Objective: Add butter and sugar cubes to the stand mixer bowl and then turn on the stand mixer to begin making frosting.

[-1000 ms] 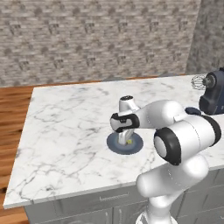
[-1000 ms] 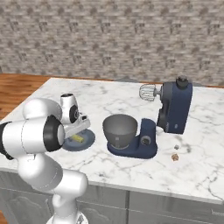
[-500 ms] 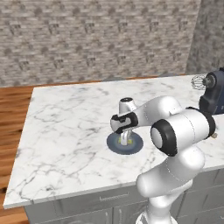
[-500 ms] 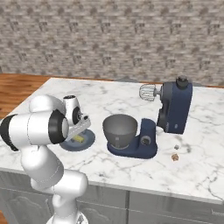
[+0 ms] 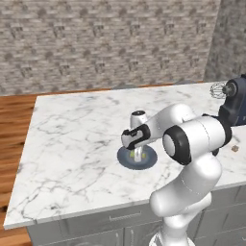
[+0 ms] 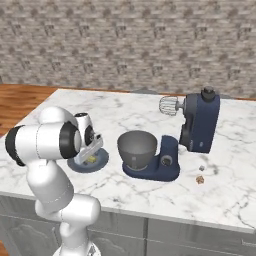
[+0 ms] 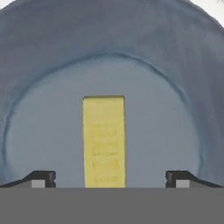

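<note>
On a marble counter [image 6: 235,185], one dark round plate [image 6: 100,161] at left carries one stick of butter [image 7: 104,141], lying flat at the plate's middle. The gripper [image 7: 109,178] hangs just above it, fingers spread wide to either side of the stick, not touching it. To the right stands one grey stand mixer bowl [image 6: 137,148] on the base of one navy stand mixer [image 6: 199,124], head tilted back. Two sugar cubes [image 6: 200,179] lie on the counter right of the mixer base.
</note>
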Available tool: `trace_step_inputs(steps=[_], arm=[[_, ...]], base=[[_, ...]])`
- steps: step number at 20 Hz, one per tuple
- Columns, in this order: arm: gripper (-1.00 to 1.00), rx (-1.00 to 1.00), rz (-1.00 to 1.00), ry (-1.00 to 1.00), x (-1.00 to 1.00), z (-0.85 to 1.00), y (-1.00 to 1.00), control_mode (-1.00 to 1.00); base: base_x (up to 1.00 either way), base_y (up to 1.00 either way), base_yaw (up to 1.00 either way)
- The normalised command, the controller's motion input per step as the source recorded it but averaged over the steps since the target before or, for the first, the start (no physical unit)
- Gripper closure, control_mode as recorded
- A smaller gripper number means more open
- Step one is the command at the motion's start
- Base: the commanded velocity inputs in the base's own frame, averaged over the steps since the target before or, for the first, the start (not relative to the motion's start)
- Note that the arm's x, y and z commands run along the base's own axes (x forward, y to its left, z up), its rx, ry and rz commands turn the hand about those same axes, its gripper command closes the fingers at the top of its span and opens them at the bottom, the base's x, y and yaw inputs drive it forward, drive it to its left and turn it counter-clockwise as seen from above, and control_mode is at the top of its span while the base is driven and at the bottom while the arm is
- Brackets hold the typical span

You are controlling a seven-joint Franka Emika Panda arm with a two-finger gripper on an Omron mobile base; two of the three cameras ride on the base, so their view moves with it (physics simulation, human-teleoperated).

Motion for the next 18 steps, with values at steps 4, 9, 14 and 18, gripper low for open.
trace_step_inputs(steps=[4,9,14,18], arm=[[1.00,0.00,0.04,0.00,-0.01,-0.14,0.00,-1.00],[1.00,0.00,0.00,0.00,-0.11,-0.08,0.00,-1.00],[1.00,0.00,0.00,-0.05,-0.14,0.03,0.00,-1.00],[1.00,-0.07,0.00,-0.20,-0.21,0.58,-0.04,-1.00]], base=[[0.00,0.00,0.00],[0.00,0.00,0.00],[0.00,0.00,0.00],[0.00,0.00,0.00]])
